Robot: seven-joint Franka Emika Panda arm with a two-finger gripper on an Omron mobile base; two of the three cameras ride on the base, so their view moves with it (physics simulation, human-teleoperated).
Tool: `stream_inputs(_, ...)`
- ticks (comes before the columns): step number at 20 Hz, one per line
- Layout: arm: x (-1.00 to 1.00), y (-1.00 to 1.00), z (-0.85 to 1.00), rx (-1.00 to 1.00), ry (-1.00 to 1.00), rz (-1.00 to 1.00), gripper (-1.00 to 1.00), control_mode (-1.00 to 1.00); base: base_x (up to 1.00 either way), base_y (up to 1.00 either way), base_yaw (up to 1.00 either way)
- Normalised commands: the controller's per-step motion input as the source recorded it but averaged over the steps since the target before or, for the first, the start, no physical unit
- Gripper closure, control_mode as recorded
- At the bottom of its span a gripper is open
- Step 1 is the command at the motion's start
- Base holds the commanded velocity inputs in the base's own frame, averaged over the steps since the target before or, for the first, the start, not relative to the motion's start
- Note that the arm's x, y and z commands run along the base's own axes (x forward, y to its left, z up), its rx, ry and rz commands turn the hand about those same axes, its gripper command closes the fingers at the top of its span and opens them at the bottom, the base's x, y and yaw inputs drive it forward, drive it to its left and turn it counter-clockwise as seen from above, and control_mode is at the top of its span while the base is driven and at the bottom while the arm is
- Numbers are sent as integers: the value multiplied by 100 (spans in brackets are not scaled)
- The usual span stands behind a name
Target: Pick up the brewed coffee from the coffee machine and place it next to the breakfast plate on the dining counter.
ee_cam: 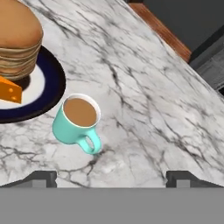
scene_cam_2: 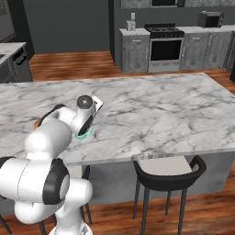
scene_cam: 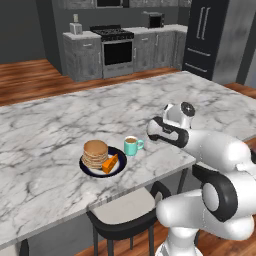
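**Gripper open above the counter, mug beside the plate**

Gripper point(ee_cam: 111, 177) fingers sit wide apart at the bottom of the hand view, 1 dark tip point(ee_cam: 40, 178) at lower left and the other at lower right, with nothing between them but bare marble. In the left base view the hand point(scene_cam: 167, 131) hangs right of centre, just right of the mug and apart from it.

The teal mug point(ee_cam: 78, 124) stands upright on the dining counter point(ee_cam: 144, 100), left of centre in the hand view, brown coffee up to its rim and its handle turned toward the bottom of the frame. It sits just beside the dark plate point(ee_cam: 48, 89), at upper left, which carries a stack of pancakes point(ee_cam: 17, 39) and an orange wedge point(ee_cam: 8, 91).

In the left base view the mug point(scene_cam: 132, 145) is right of the plate point(scene_cam: 100, 167), near the counter's front edge point(scene_cam: 45, 150). A black stool point(scene_cam: 125, 212) stands below that edge. In the right base view a sliver of the mug point(scene_cam_2: 84, 135) shows under the arm.
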Motion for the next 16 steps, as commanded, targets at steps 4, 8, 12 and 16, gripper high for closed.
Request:
stream_inputs(4,-3,-53,100,9,0,0,-100,-100,0,0,0)
stream_inputs(8,-20,-49,90,8,0,0,-100,-100,0,0,0)
stream_inputs(12,-82,-44,32,6,0,0,-100,-100,0,0,0)
stream_inputs(16,-100,-24,0,2,0,4,-100,-100,0,0,0)
